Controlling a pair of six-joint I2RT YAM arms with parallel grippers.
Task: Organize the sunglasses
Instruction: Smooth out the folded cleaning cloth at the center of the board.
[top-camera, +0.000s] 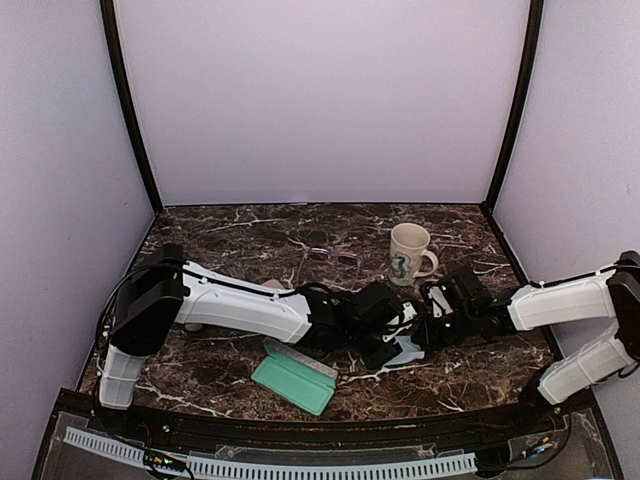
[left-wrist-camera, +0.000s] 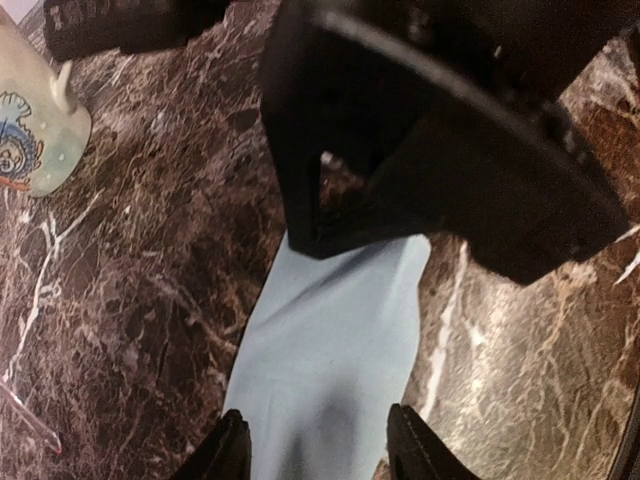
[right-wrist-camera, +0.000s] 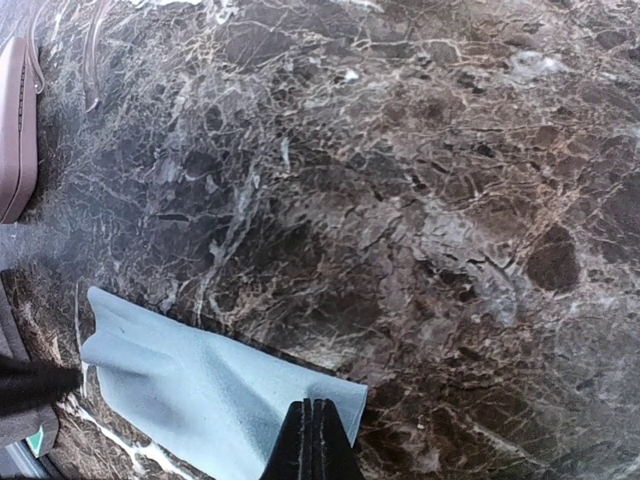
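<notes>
Through the top view, I am seeing the thin dark sunglasses (top-camera: 333, 258) lying on the far part of the tabletop (top-camera: 220, 230), just left of the mug (top-camera: 408, 252) and apart from both arms. The left end effector (top-camera: 392, 346) and the right end effector (top-camera: 430, 325) are meeting over a light blue cloth (top-camera: 408, 352), right of the open green case (top-camera: 295, 378).

Through the left wrist view, the fingers (left-wrist-camera: 225, 455) are standing partly apart, straddling one end of the cloth and gripping nothing.

Through the right wrist view, the fingers are pressing together at the cloth's edge. Whether they are pinching it I cannot tell.

I am judging this to be cloth handling, with the sunglasses not yet touched. The next move is calling for freeing an arm and reaching far for the pair.
</notes>
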